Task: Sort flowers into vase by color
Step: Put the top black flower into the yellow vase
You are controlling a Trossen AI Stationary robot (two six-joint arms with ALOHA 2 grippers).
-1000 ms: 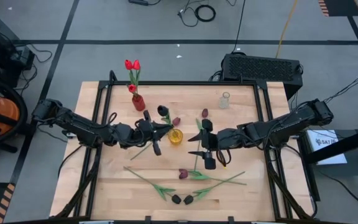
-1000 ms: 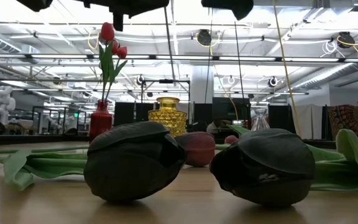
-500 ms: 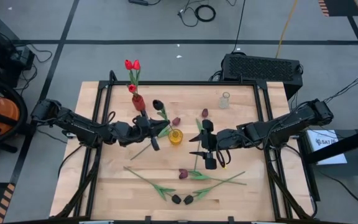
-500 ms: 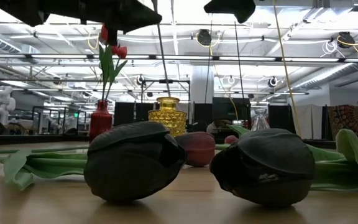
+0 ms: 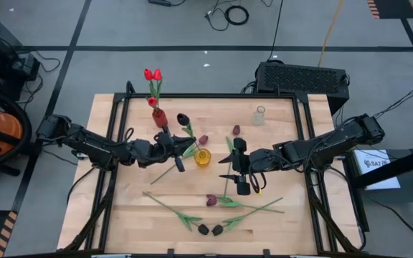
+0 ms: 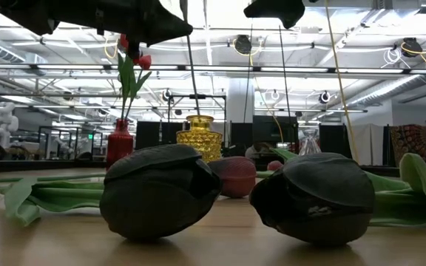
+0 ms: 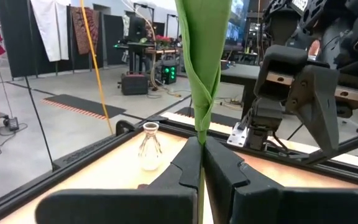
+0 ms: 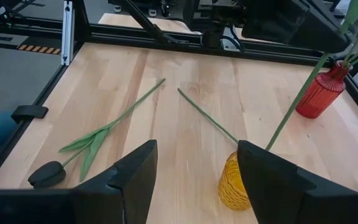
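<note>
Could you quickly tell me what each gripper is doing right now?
Left gripper: closed on a black tulip's stem.
Right gripper: open, holding nothing.

My high view straight down over the table [image 5: 278, 179], low view level and close behind black tulips [image 6: 161, 188], only the right wrist view showing the yellow vase [image 8: 238, 183].

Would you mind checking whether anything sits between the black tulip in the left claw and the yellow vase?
Nothing visible does. The left claw is shut on the black tulip, its stem slanting down to the yellow vase, whose mouth looks unobstructed.
</note>
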